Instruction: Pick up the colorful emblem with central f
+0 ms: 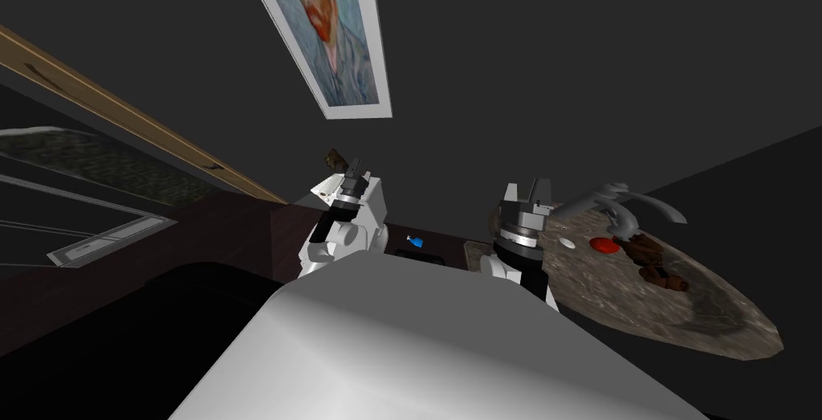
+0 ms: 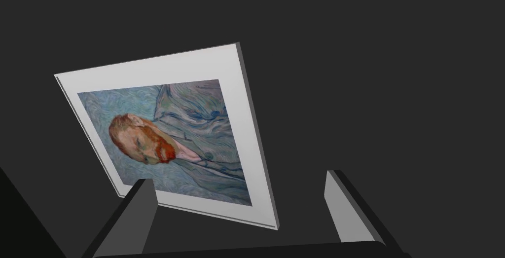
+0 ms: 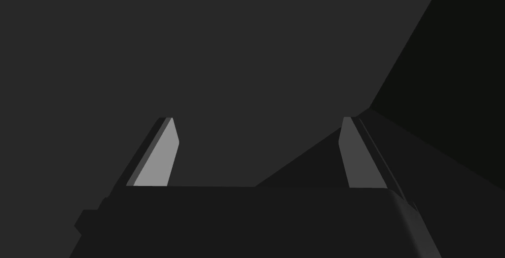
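Emblem: small blue piece, markings too small to read, on dark tabletop between left claw and right claw. Both claws released, raised, empty. Beside right claw: stone tabletop, faucet, red item.

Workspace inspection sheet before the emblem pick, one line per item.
Surface: dark counter ahead; mottled stone top to the right.
Job's things: small blue item on the dark counter, possibly the emblem; too small to tell.
Clutter: red object, brown pieces and small white piece by the grey faucet.
Grippers: left claw open, raised, empty; right claw open, raised, empty.
Cables: nothing seen.
Surroundings: dark wall, framed portrait, wooden trim.
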